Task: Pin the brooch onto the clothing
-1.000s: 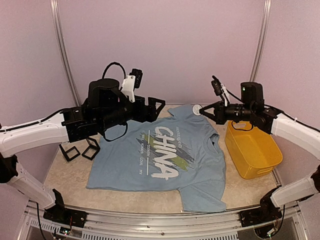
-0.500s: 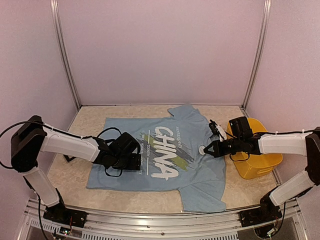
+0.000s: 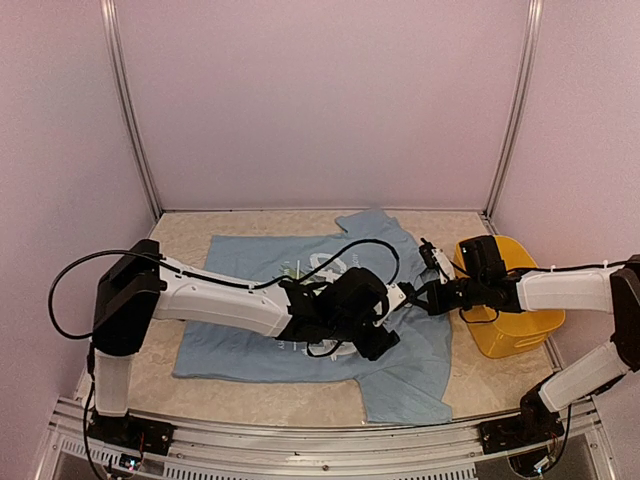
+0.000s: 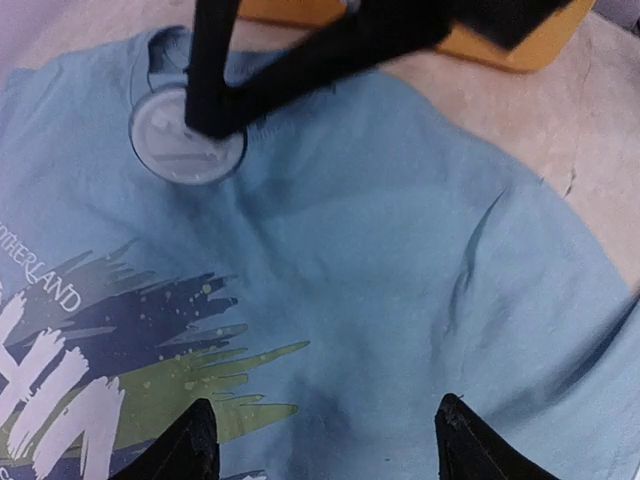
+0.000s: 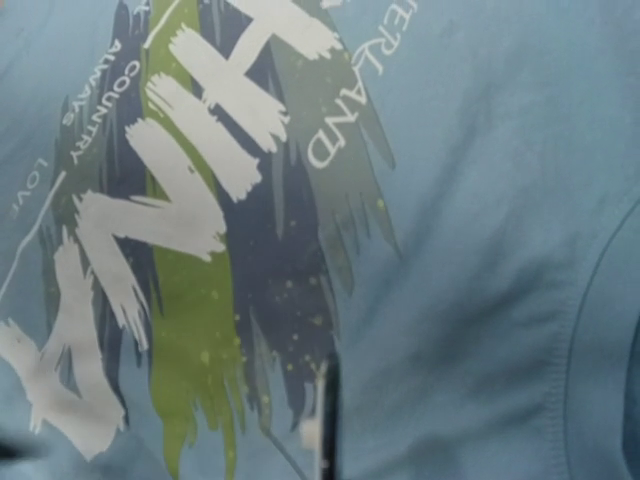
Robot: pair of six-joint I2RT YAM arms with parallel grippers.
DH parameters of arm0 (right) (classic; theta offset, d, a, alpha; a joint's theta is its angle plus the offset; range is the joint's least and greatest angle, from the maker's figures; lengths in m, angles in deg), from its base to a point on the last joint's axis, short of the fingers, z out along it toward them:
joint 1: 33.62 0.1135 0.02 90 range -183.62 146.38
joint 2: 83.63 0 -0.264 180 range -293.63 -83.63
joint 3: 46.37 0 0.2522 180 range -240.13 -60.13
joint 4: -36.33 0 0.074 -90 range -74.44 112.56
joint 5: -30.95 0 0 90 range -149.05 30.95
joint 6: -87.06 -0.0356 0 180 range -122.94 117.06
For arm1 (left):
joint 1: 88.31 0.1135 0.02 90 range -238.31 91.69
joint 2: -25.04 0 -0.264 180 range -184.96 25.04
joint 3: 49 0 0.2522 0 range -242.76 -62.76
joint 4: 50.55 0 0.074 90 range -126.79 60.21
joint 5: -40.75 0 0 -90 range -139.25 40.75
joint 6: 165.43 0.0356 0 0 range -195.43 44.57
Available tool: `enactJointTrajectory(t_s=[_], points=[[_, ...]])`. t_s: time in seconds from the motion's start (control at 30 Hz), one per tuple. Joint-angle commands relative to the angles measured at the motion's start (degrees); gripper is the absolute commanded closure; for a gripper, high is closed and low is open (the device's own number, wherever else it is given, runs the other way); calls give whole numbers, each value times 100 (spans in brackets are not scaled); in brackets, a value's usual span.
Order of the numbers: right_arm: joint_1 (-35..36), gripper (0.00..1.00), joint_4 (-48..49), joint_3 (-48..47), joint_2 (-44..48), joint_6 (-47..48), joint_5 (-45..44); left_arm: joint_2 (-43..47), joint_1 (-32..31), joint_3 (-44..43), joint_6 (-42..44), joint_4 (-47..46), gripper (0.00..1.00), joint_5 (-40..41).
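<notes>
The brooch (image 4: 168,152) shows its pale side at the upper left of the left wrist view, against the T-shirt (image 4: 400,260) just under the collar and above the print. My right claw (image 4: 205,122) is closed on it, dark fingers slanting in from the top of the frame. My left claw (image 4: 325,445) sits at the bottom edge, spread wide with only cloth between its tips. From there the brooch lies up and to the left, near but apart. I judge the left claw must gather cloth there.
</notes>
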Motion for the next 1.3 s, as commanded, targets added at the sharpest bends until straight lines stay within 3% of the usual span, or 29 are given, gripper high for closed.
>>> enactJointTrajectory(t_s=[0.0, 0.2, 0.57, 0.7, 0.8, 0.9, 1.07, 1.27], points=[[-59, 100, 227, 0, 24, 57, 53, -661, 157, -410, 731, 445, 31, -174], [-62, 100, 395, 100, -68, -5, 311, -1013, 281, -575, 527, 691, 44, -428], [-59, 100, 273, 316, -100, 95, 386, -1074, 218, -349, 275, 885, 50, -520], [-60, 100, 126, 373, 5, 63, 365, -1141, 206, -305, 301, 849, 74, -554], [-59, 100, -153, 277, 16, 155, 391, -1131, 240, -283, 296, 881, 100, -629], [-59, 100, -552, 102, 133, 279, 365, -887, 310, -63, 172, 584, 100, -677], [-6, 100, -188, 218, 215, 418, 361, -296, 419, 286, -65, -15, 100, -1044], [571, 100, 2225, 1013, 145, 818, 6, 233, 444, 746, -118, -583, 100, -1279]])
